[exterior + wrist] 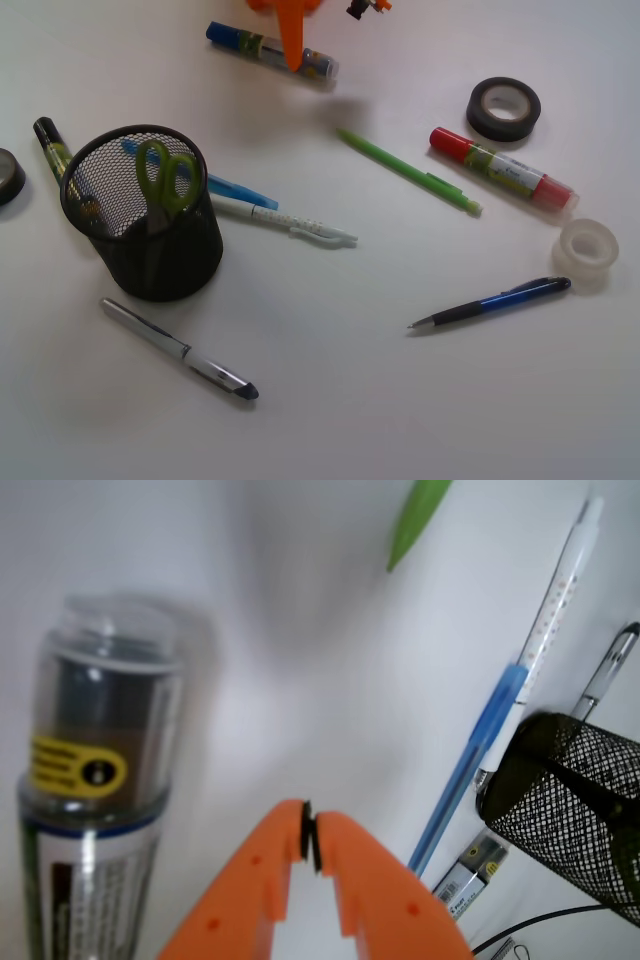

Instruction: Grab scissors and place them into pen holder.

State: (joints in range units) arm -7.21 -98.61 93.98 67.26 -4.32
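The scissors (166,178) with lime-green loop handles stand inside the black mesh pen holder (150,255) at the left, handles up above the rim. My orange gripper (291,40) is at the top edge of the front view, far from the holder, above a blue-capped marker (270,50). In the wrist view the gripper (310,838) is shut and empty, its tips touching. The pen holder (570,810) shows at the right edge there.
A blue pen (235,188) and a white pen (290,222) lie right of the holder. A silver pen (178,348), a green pen (405,168), a red marker (500,168), a dark blue pen (490,303), a black tape roll (503,108) and a clear tape roll (586,250) lie around.
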